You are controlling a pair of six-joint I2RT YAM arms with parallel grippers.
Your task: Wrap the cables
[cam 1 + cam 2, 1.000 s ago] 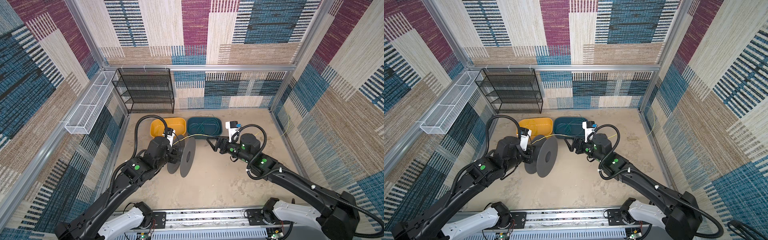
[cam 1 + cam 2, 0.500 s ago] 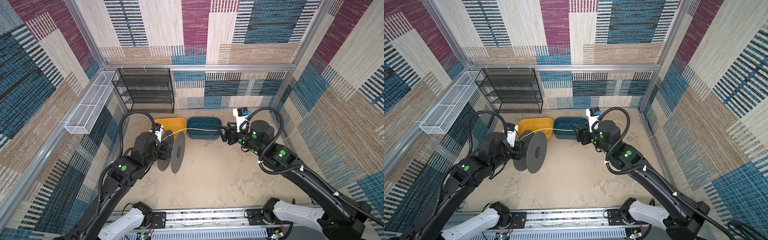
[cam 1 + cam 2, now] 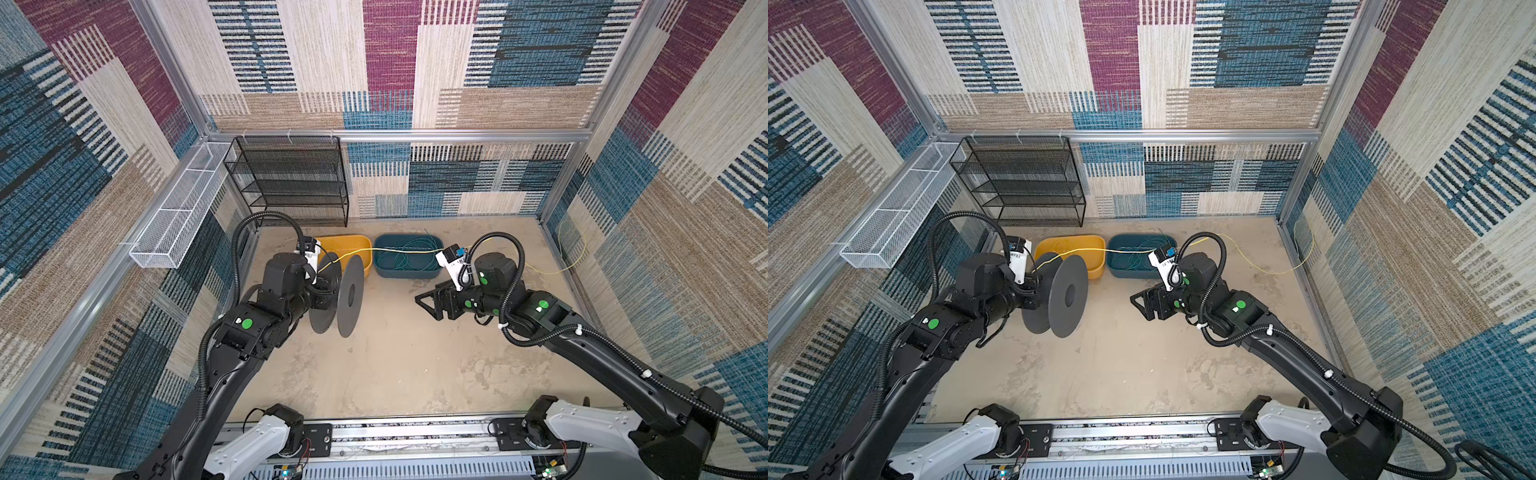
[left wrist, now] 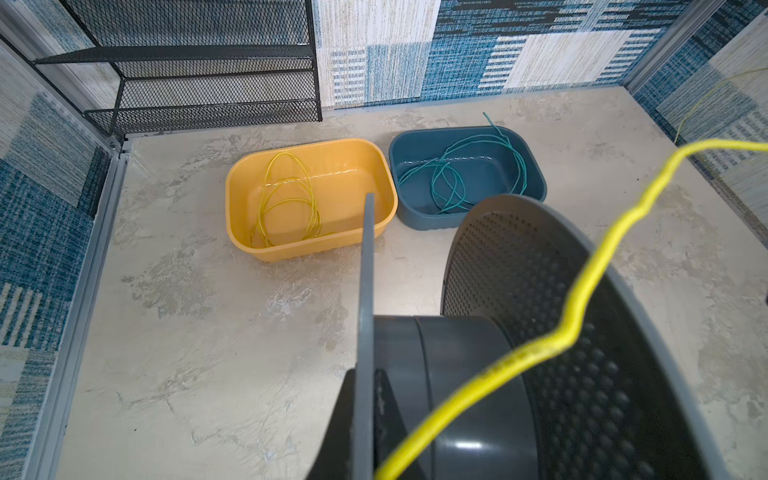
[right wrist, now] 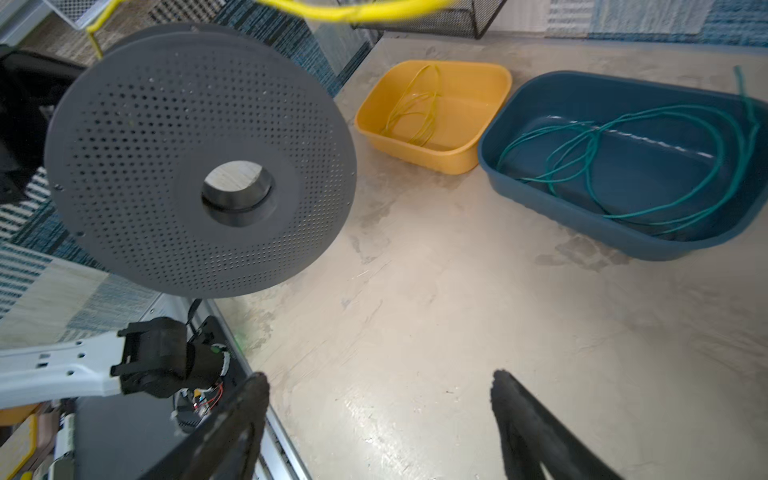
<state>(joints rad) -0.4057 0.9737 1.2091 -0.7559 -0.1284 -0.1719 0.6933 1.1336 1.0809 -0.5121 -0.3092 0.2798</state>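
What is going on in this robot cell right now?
The left claw is clamped on a dark grey spool, holding it on edge. A yellow cable runs from the spool over the two bins and off toward the right wall. The right claw is open and holds nothing, below that cable. Another yellow cable lies coiled in the yellow bin, and a teal-green cable lies in the teal bin.
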